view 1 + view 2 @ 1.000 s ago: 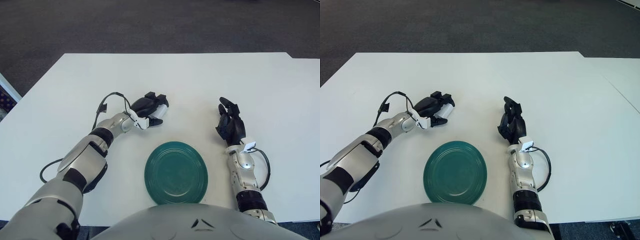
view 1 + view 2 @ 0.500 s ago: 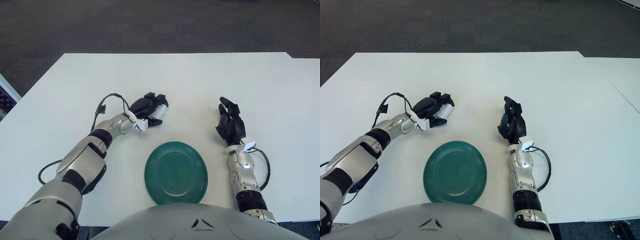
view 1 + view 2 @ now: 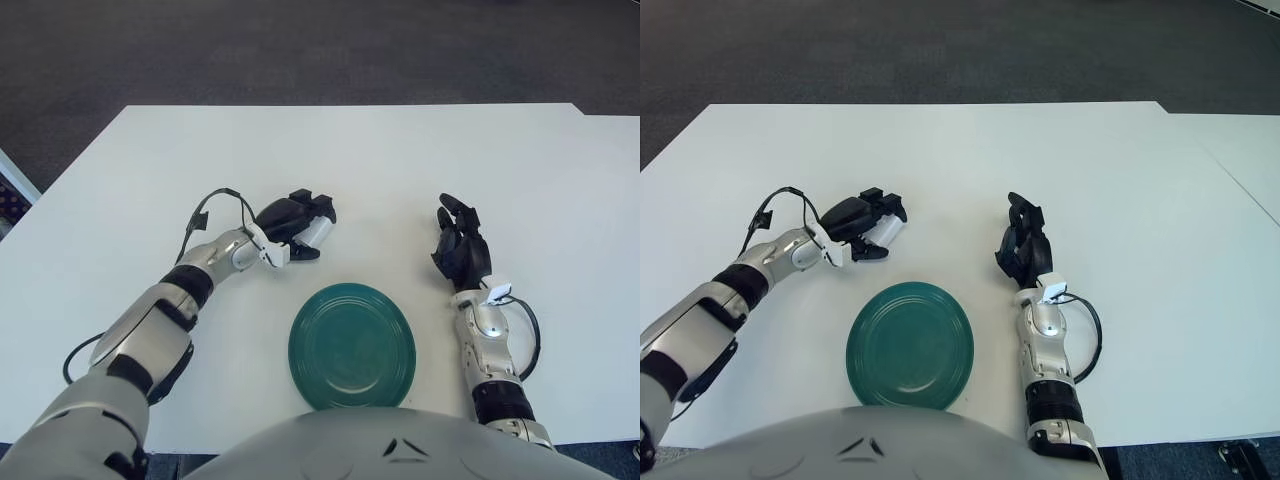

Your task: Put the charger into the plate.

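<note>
The white table (image 3: pixel 330 160) carried every item in view. The green plate (image 3: pixel 352 345) lay flat at the near edge, at about 6 o'clock from the table's centre, and held nothing. Your left hand (image 3: pixel 293 222) sat at roughly 11 o'clock from the plate, a little apart from its rim, with its dark fingers (image 3: pixel 305 200) curled round the white charger (image 3: pixel 315 233); the charger's pale body showed between them, on the side toward the plate. Whether the charger was clear of the tabletop could not be told from these views. Your right hand (image 3: pixel 461 248) showed at about 2 o'clock from the plate, idle, its fingers loosely extended and holding nothing.

The step in hand was judged to be the carry to the plate, with the placing not yet done. To do it well, you would have needed to lift the charger clear of the table before travelling, move toward 5 o'clock until the charger hung over the plate's flat centre rather than its raised rim, lower it close to the surface, and only then spread your fingers, since a small block released over the rim could tip outward.
</note>
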Robot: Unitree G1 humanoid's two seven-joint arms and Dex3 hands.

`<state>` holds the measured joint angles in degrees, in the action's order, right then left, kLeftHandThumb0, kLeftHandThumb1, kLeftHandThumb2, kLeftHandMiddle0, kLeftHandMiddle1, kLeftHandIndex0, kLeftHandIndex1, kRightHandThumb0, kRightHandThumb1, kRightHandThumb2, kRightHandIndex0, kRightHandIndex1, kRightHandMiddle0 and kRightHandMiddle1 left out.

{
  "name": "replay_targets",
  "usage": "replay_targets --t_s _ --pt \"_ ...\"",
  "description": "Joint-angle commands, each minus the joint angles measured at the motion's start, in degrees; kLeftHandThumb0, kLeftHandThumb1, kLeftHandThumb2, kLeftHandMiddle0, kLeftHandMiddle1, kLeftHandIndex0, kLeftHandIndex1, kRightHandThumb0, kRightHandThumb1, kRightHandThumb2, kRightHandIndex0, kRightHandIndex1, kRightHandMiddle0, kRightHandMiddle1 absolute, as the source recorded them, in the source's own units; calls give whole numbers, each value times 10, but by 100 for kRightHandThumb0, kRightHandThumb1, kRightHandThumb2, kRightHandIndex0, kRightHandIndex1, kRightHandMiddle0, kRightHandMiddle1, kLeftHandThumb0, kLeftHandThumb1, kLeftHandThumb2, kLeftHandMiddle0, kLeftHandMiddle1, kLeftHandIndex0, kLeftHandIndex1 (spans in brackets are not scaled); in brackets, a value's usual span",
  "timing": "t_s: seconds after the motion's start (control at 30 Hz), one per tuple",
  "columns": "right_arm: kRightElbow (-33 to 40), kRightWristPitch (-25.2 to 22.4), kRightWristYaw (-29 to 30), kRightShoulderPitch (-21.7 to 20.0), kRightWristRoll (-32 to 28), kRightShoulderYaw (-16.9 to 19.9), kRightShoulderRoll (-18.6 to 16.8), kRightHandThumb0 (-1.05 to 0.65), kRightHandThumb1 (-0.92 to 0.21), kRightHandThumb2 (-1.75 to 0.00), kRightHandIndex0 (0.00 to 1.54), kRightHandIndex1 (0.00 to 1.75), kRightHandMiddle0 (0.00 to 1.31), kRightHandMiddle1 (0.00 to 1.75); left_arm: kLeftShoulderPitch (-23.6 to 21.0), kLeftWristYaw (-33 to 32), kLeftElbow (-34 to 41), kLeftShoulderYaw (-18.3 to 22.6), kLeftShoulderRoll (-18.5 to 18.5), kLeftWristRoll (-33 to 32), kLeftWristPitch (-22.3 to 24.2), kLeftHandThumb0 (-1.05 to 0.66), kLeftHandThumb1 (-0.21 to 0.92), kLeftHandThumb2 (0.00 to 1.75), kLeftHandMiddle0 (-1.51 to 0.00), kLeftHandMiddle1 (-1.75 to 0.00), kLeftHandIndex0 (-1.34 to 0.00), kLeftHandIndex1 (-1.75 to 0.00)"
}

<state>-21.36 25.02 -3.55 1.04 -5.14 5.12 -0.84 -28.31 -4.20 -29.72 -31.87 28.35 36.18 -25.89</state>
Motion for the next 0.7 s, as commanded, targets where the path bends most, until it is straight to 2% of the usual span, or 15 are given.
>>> replay_targets --t_s 0.0,0.07,0.3,0.43,0.53,0.67 --pt "-101 -56 7 74 0 -1 -19 -83 -92 -89 44 1 0 79 86 79 288 73 56 -36 32 -43 43 116 -102 -175 -51 -175" --pt "-105 -55 7 73 0 0 -19 -83 -92 -88 44 1 0 79 111 94 356 84 63 -39 35 -42 45 115 -101 -175 -50 -175" --pt "-112 -53 7 70 0 -1 -21 -83 -92 -88 43 0 0 79 147 131 430 93 63 -46 42 -44 39 122 -108 -175 -55 -175" --pt "-113 -50 4 69 -2 -2 -23 -82 -92 -88 43 0 0 80 181 168 495 90 68 -56 47 -46 33 129 -111 -175 -59 -175" --pt "-114 -48 3 68 -2 -3 -23 -82 -92 -88 43 0 0 80 202 221 569 90 74 -88 79 -47 30 133 -112 -175 -61 -175" --pt "-116 -46 -1 67 -4 -2 -22 -82 -92 -87 42 0 0 80 216 297 626 75 90 -136 116 -48 29 134 -113 -175 -63 -175"
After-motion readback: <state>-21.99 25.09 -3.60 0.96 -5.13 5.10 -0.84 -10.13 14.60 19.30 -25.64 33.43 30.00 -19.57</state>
